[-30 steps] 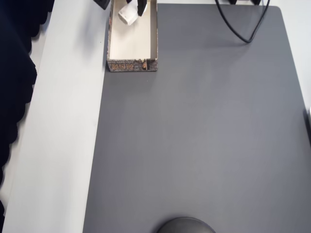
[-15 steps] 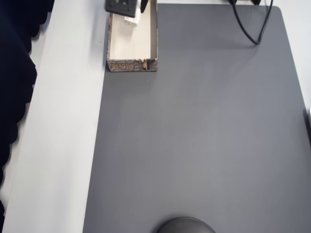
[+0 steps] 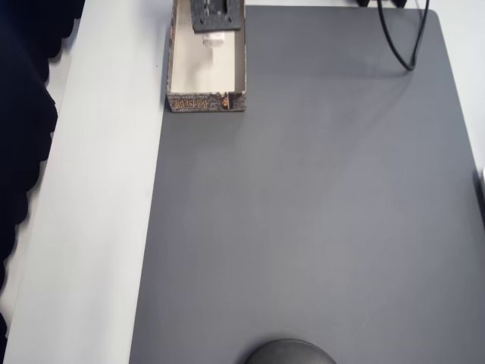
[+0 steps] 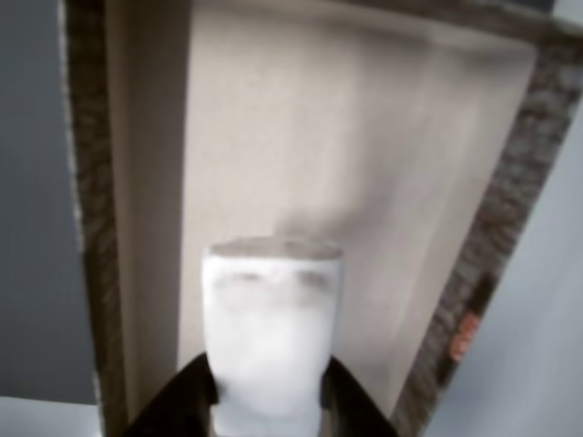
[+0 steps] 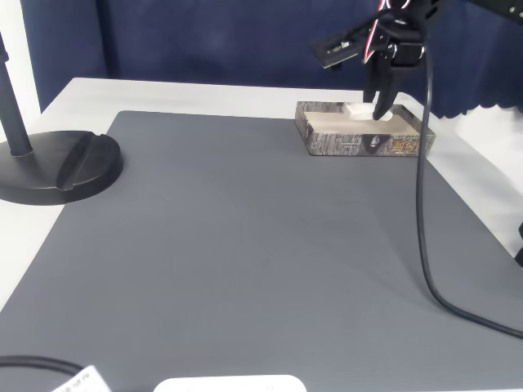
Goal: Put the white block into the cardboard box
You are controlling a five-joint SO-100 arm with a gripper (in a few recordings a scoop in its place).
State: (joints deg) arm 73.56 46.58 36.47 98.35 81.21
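Overhead view first: the cardboard box (image 3: 207, 74) sits at the top edge of the grey mat (image 3: 303, 212), hard against the mat's left border. The arm's dark wrist covers the far end of the box, and just below it a bit of the white block (image 3: 213, 39) peeps out over the cream floor. A black cable (image 3: 402, 45) loops down onto the mat at the upper right.

Wrist view, looking down past the fingers: the gripper (image 4: 266, 387) is pinching the white block (image 4: 271, 341), one dark finger on each side of its lower end, with the block standing out towards the box floor. The cardboard box (image 4: 301, 164) spreads beneath it, the patterned walls framing the left and right. The block casts a soft shadow on the floor just beyond its tip, so I'd judge it to be close above the bottom; whether it touches, I cannot tell.

Fixed view from the side: the gripper (image 5: 377, 110) reaches down into the cardboard box (image 5: 364, 140), the white block (image 5: 359, 109) at about rim level. A black lamp-like base (image 5: 61, 167) rests at the left.

To my eye this is the release step. The next move calls for parting the fingers so the block drops flat inside, then lifting straight up clear of the walls.
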